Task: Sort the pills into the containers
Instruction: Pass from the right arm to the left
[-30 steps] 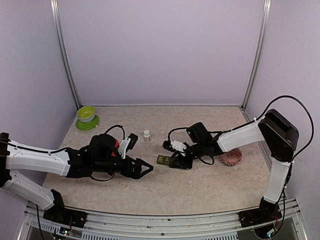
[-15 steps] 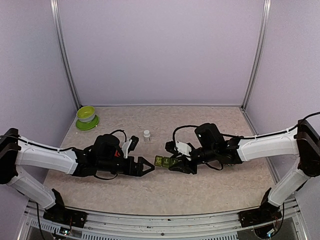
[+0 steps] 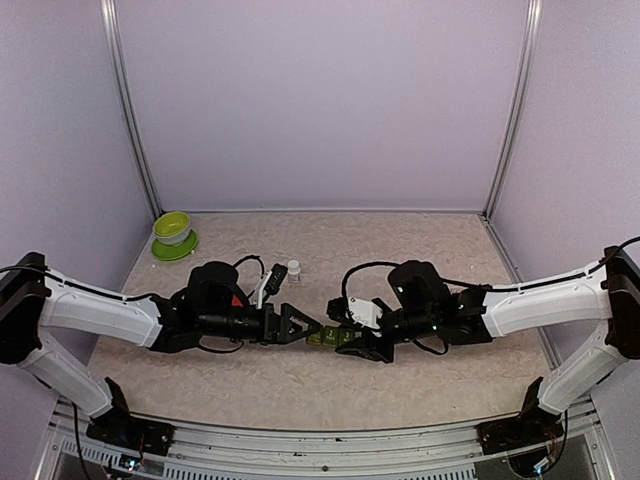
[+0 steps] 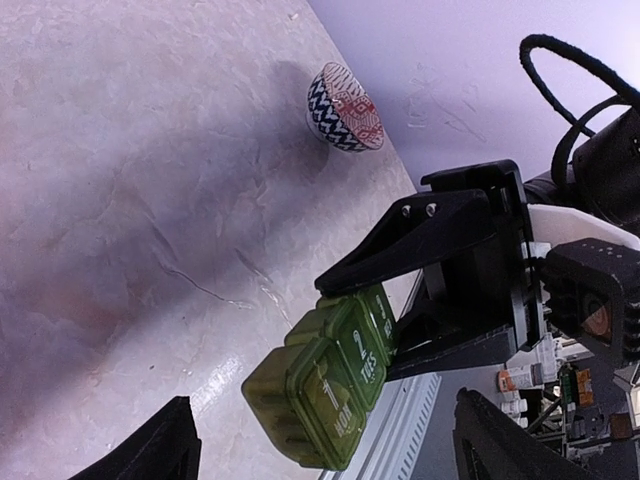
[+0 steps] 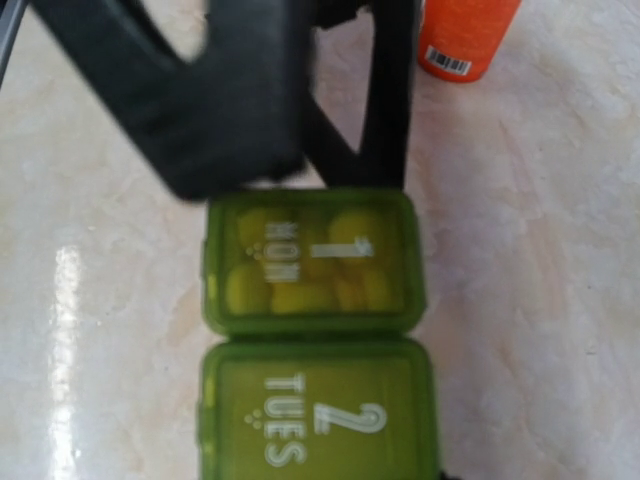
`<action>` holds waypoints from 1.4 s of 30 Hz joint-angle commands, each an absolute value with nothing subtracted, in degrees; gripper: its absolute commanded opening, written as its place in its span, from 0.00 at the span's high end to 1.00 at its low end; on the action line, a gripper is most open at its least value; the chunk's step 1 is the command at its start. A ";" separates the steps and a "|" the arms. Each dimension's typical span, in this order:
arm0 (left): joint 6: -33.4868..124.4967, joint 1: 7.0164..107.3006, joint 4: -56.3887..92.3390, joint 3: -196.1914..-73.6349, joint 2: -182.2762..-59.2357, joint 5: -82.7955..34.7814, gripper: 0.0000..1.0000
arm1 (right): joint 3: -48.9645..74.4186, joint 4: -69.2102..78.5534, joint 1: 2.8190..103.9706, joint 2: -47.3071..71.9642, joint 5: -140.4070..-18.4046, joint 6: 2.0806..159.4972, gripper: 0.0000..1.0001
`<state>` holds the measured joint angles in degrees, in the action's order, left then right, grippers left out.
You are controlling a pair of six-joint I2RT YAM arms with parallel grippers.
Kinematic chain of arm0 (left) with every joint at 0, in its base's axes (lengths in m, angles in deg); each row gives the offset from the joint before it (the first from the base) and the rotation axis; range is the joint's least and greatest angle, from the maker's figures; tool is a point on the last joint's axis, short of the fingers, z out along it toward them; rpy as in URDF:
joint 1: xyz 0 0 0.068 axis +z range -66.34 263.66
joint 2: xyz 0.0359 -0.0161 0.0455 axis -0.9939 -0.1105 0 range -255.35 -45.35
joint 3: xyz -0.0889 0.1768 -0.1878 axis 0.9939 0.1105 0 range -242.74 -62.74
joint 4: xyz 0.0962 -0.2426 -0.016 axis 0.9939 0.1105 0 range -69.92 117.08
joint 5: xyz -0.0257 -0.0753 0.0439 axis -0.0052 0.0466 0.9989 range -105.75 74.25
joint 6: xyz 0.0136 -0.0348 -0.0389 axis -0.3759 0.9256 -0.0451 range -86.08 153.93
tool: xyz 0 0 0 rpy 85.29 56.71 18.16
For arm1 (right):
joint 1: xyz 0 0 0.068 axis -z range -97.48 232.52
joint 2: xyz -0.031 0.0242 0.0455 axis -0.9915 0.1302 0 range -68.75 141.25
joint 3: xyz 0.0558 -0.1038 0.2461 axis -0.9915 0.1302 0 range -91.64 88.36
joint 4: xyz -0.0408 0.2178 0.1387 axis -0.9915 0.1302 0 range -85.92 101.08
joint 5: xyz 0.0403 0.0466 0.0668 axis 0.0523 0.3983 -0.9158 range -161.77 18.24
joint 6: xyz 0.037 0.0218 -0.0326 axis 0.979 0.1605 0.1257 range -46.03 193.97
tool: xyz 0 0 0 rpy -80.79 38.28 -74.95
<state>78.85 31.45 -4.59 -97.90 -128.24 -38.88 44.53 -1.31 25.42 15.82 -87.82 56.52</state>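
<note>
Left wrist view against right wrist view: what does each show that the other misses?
Left wrist only: a round bowl patterned in navy zigzags and red, and the right hand clamping the translucent green plastic pill box. Right wrist only: yellow pills inside the MON compartment, and an orange cylinder with a barcode label. Both: the box's lids marked 1 MON and 2 TUES.
</note>
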 commanded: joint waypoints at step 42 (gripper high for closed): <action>90.52 31.80 -21.58 -94.76 -134.12 -46.07 0.76 | 47.41 -9.68 20.38 12.49 -78.38 58.37 0.31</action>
